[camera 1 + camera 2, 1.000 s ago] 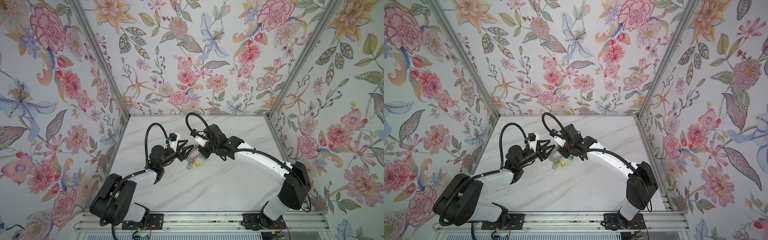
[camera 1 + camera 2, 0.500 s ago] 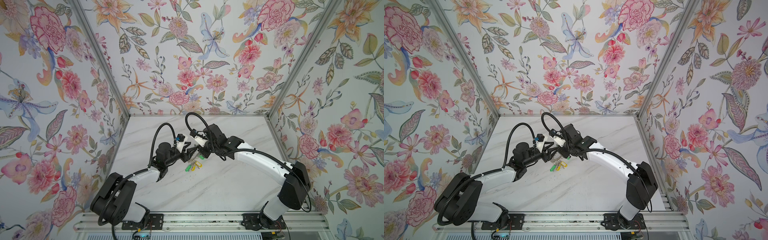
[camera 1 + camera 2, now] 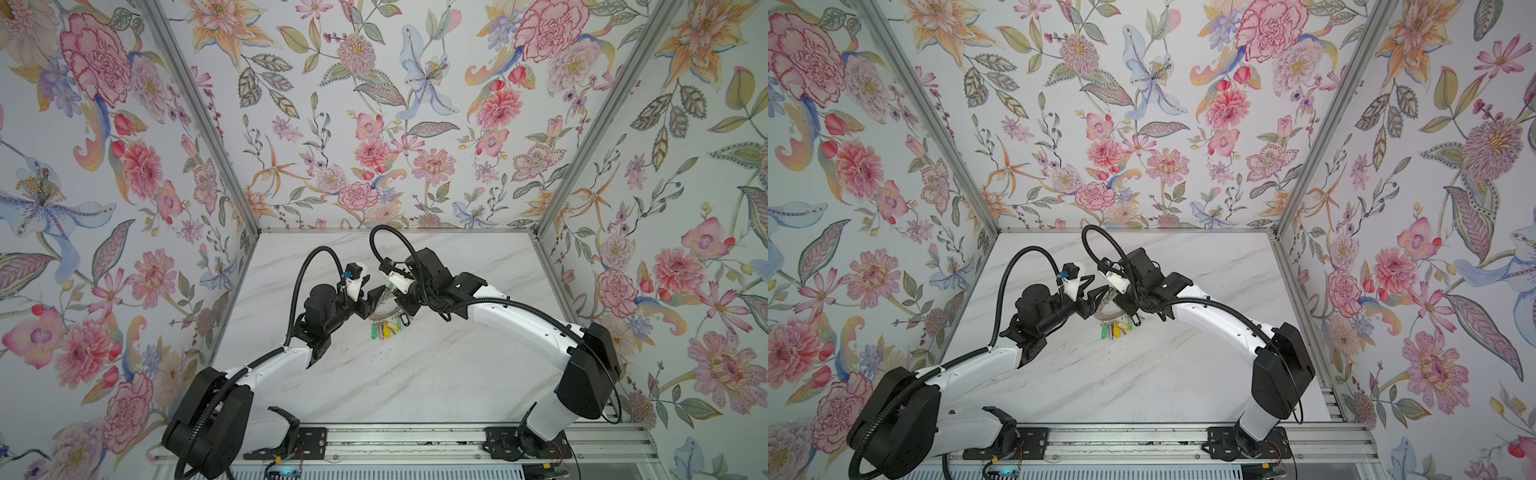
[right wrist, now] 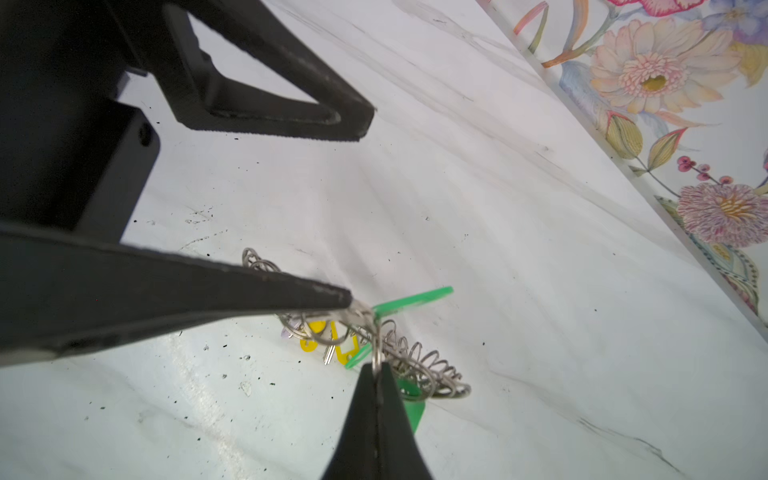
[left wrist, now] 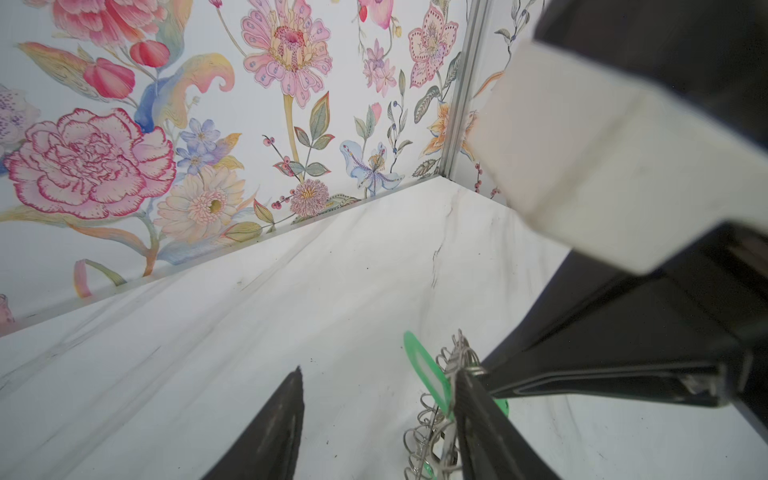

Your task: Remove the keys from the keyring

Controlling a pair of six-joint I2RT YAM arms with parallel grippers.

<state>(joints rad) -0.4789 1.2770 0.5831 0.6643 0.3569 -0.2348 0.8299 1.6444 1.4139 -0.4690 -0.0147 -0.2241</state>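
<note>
Keys (image 3: pixel 386 329) hang above the tabletop (image 3: pixel 415 374). Right tool (image 4: pixel 378 372) clamps the keyring (image 4: pixel 432 370); left tool (image 5: pixel 378 372) gapes, one finger (image 4: pixel 291 295) touching it

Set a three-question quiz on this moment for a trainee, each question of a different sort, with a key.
1. True or false: the right tool is shut on the keyring.
2. Which tag colour shows among the keys? A) red B) yellow C) orange
3. Fill the gap: the left tool has its jaws ____, with one tip right beside the keyring.
Key: 1 true; 2 B; 3 open.
</note>
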